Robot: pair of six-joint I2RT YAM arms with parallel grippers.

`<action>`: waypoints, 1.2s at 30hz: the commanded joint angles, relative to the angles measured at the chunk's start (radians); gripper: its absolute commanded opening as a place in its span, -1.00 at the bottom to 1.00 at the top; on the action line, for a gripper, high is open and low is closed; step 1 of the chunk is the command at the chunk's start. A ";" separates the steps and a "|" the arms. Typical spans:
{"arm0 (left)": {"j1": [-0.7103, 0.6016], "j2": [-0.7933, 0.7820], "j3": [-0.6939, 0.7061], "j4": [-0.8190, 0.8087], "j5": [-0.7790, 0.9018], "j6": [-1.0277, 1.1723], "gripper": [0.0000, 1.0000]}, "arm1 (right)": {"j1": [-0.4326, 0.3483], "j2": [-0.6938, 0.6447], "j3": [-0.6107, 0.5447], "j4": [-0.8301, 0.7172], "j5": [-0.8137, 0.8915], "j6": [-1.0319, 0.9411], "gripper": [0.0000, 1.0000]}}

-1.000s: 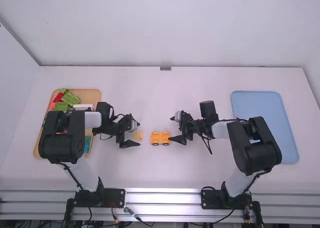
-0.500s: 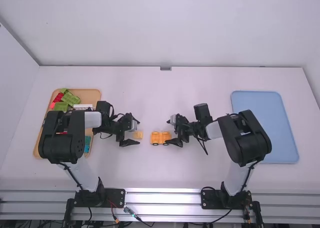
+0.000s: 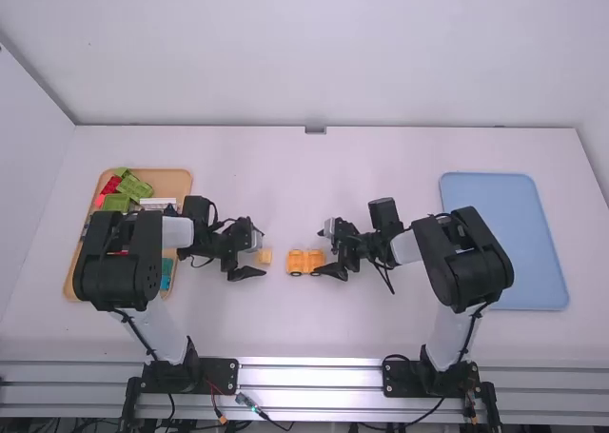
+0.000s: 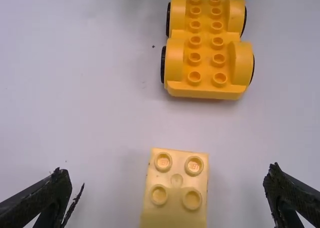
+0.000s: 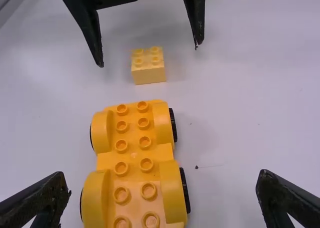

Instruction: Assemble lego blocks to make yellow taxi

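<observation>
The tabletop [image 3: 381, 157] carries everything. The left arm [image 3: 119, 257] leans over the orange tray and the right arm [image 3: 481, 262] bends in from beside the blue tray. The blue tray [image 3: 504, 233] sits by the right edge; the orange tray [image 3: 171, 181] sits by the left edge, partly hidden under the left arm.

The left gripper [image 3: 264, 252] and right gripper [image 3: 320, 251] face each other around the middle, both with fingers spread wide and pinching nothing.

Between them is the yellow base [image 3: 304, 263], studs up, on its black wheels, lying lengthwise from left to right, slightly closer to the arms' edge than to the far edge. Its right end sits between the right fingers, apart from both.

In the orange tray are green pieces [image 3: 135, 187] and red pieces [image 3: 110, 185] toward its far edge, a white piece [image 3: 158, 204] and a teal piece [image 3: 166, 273].

Smallest is the pale yellow block [image 4: 175, 188], four studs up, between the left fingers, untouched, just left of the base.
</observation>
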State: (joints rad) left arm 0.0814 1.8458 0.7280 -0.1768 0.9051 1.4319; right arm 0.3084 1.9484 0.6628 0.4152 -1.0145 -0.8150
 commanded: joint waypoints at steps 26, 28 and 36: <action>0.004 0.076 0.040 -0.058 -0.025 -0.002 0.45 | 0.001 0.012 -0.009 0.000 -0.035 0.006 0.98; 0.003 0.076 0.040 -0.063 -0.035 0.000 0.32 | -0.002 0.012 -0.009 0.000 -0.036 0.006 0.98; 0.007 0.076 -0.013 0.031 -0.031 0.000 -0.17 | -0.008 0.012 -0.008 -0.003 -0.036 0.007 0.98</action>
State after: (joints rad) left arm 0.0814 1.9049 0.7406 -0.1448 0.8726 1.4216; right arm 0.3065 1.9484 0.6628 0.4152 -1.0344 -0.8143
